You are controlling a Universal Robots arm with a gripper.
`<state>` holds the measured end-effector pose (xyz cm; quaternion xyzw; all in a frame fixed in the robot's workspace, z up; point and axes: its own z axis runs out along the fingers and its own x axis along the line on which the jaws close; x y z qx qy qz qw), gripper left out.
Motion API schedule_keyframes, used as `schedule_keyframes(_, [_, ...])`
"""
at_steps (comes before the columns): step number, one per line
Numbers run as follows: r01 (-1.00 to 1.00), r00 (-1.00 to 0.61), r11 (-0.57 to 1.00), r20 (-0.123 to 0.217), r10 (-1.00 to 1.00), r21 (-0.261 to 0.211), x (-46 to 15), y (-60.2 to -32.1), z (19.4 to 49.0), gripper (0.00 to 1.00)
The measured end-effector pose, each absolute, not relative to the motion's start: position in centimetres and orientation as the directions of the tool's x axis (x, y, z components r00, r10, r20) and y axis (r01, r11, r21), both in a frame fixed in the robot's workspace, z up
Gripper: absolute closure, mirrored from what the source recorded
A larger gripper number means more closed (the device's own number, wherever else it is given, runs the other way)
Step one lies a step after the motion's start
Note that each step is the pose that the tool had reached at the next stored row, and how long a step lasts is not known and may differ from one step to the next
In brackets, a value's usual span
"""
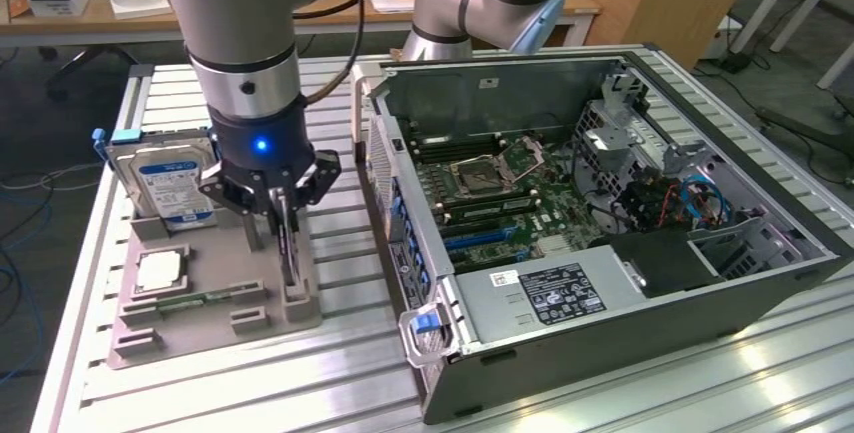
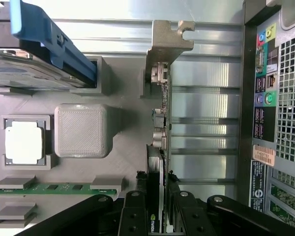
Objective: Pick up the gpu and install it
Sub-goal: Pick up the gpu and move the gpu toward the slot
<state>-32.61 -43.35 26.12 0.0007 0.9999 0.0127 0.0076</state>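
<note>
We see the end effector [image 1: 280,215] [image 2: 160,204] down over the gray holder [image 1: 174,328] on the desk [image 1: 334,383]. Its two fingers are pressed on the gpu [image 1: 288,258] [image 2: 161,132], one on each side. The gpu stands on its thin edge in the holder, near the hard drive [image 1: 160,178]. The open computer case [image 1: 601,283] sits beside the holder, on the exterior view's right.

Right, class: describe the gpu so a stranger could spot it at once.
Beside the open computer case sits a grey holder block. The gpu stands on edge along the block's side nearest the case, held by the gripper. Unlike the labelled hard drive and green memory stick, it is a thin dark card with a silvery end bracket.
</note>
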Motion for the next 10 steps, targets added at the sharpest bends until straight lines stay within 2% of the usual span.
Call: schedule_keyframes(10, [0.001, -1.000, 1.000, -0.015, 0.002, 0.031, -32.61, -43.35, 26.81, 0.74])
